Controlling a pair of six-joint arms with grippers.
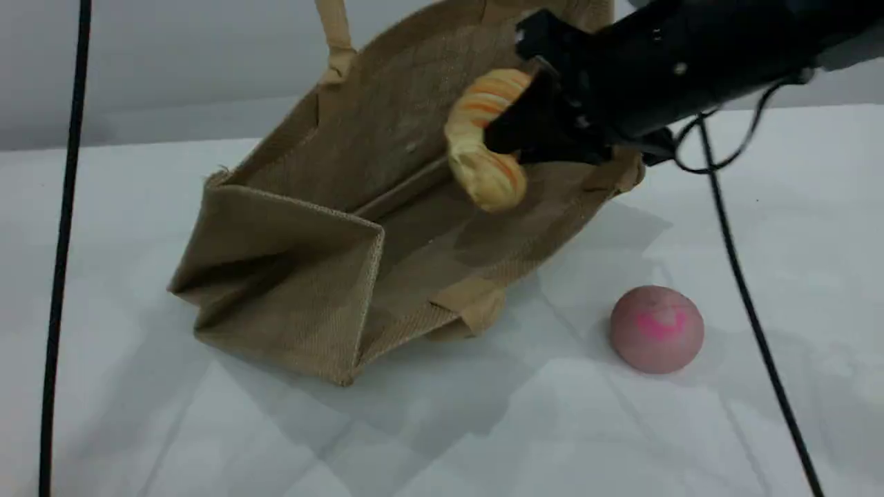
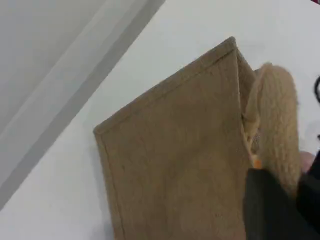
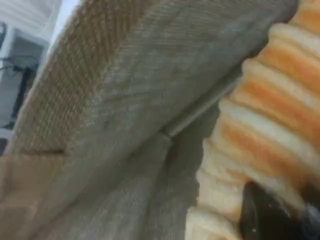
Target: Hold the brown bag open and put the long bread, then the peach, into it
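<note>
Over bag (image 1: 311, 276) mouth, R gripper (image 1: 514, 134) pinches bread (image 1: 483, 138) mid-air, just inside opening. L gripper (image 2: 282, 195) clamped on handle (image 2: 275, 115), bag tilted open on table (image 1: 621, 428). Peach (image 1: 656, 330) on table, R of bag, apart.
</note>
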